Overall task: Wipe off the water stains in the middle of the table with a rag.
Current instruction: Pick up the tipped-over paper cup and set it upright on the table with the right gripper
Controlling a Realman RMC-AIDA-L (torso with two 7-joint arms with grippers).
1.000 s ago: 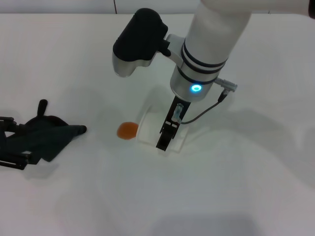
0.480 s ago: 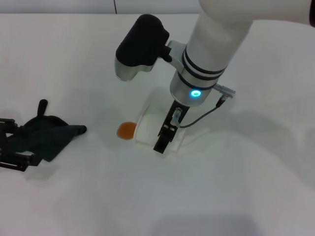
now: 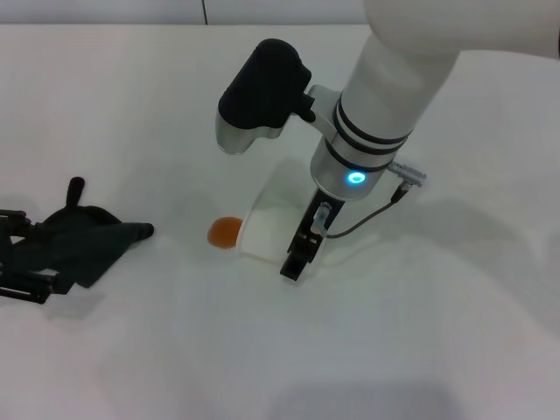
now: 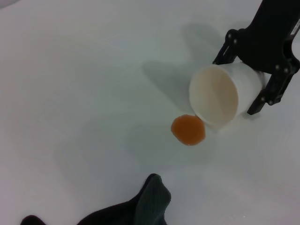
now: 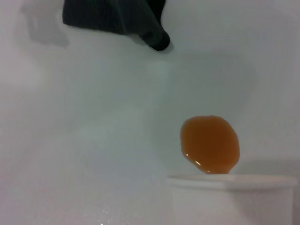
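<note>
The right arm reaches down over the middle of the table, its wrist bent so the right gripper comes in low, fingers closing on a white paper cup from both sides. The cup is tipped over, its open mouth facing the water stains, a small round orange-brown blot lying just beside the rim. Off at the table's left edge the left gripper hovers low over the surface with the rag bunched against it; I cannot tell whether its fingers are closed on the cloth. The rag is dark charcoal, crumpled, one pointed corner stretching toward the blot, well apart from it.
</note>
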